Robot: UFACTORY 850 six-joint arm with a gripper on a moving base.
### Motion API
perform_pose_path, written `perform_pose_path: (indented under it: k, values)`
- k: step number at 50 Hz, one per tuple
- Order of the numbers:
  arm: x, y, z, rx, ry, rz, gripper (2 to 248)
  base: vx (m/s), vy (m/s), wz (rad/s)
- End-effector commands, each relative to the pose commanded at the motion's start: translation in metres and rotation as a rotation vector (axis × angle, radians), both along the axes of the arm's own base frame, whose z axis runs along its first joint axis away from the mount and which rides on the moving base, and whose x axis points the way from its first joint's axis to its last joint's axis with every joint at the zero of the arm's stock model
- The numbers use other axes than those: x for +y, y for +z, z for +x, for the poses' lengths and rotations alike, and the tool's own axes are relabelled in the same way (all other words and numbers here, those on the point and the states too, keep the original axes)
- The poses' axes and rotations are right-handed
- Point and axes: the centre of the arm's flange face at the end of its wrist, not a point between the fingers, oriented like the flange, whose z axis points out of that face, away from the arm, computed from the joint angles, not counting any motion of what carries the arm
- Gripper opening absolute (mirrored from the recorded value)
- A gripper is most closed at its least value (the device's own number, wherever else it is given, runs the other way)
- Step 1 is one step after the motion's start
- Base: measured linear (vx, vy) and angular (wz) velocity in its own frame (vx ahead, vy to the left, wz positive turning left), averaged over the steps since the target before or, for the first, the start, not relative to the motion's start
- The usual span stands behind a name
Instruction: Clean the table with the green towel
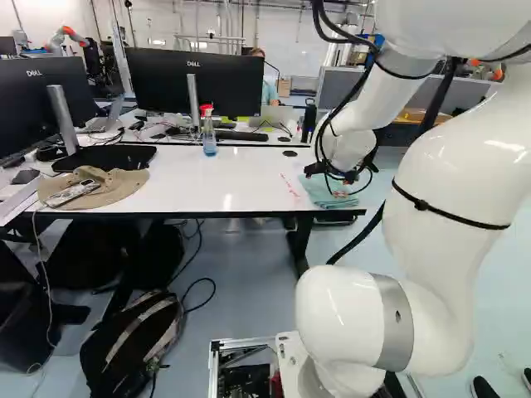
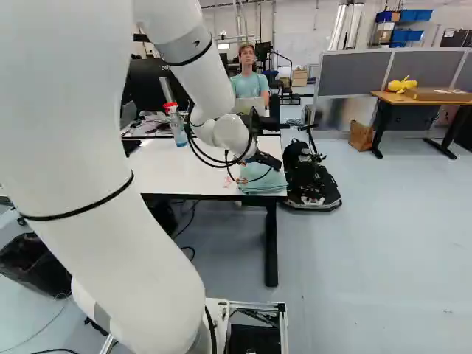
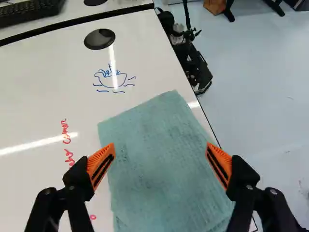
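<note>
At the right end of the white table (image 1: 241,178), my gripper (image 1: 338,172) hangs over the green towel (image 1: 319,192), which lies folded near the table's corner. In the wrist view the gripper (image 3: 160,162) stands wide open, its orange-padded fingers apart above the towel (image 3: 159,145), with nothing gripped. Red writing (image 3: 66,140) runs beside the towel, partly behind one finger. A blue drawing of a boat (image 3: 112,79) is on the table ahead of the towel.
A spray bottle (image 1: 208,133) stands farther back on the table. A hat (image 1: 104,186) with a phone, and monitors (image 1: 195,83), are to the left. A backpack (image 1: 137,340) lies on the floor. Beyond the table's right edge stands a black scooter-like thing (image 2: 308,173).
</note>
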Motion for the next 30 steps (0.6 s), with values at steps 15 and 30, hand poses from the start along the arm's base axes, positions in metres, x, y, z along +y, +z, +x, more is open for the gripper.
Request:
perform_pose_path:
  k: [15, 30]
  values:
    - [-0.0001, -0.0012, 0.0004, 0.002, 0.000, 0.001, 247, 0.000, 0.000, 0.000]
    - [-0.0001, -0.0012, 0.0004, 0.002, 0.000, 0.001, 247, 0.000, 0.000, 0.000]
